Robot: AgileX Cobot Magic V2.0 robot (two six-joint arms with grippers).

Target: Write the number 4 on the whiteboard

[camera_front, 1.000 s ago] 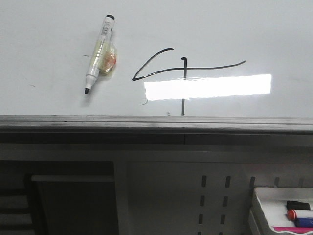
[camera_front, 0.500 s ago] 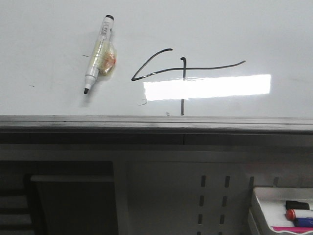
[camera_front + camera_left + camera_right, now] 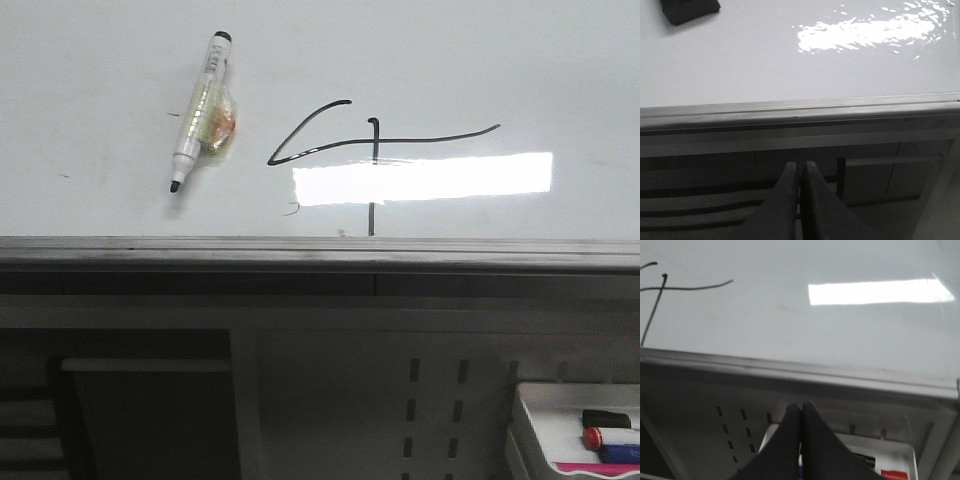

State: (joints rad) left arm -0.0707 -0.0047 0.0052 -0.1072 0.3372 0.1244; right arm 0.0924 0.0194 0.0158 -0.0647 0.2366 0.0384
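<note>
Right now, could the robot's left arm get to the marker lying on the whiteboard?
Probably yes. The marker lies alone on the whiteboard, left of the number 4, with nothing over it. The left gripper sits below the board's edge with fingers shut, so it must open first.

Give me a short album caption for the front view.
A wide hand-drawn number 4 on the whiteboard, with an uncapped marker lying to its left.
</note>
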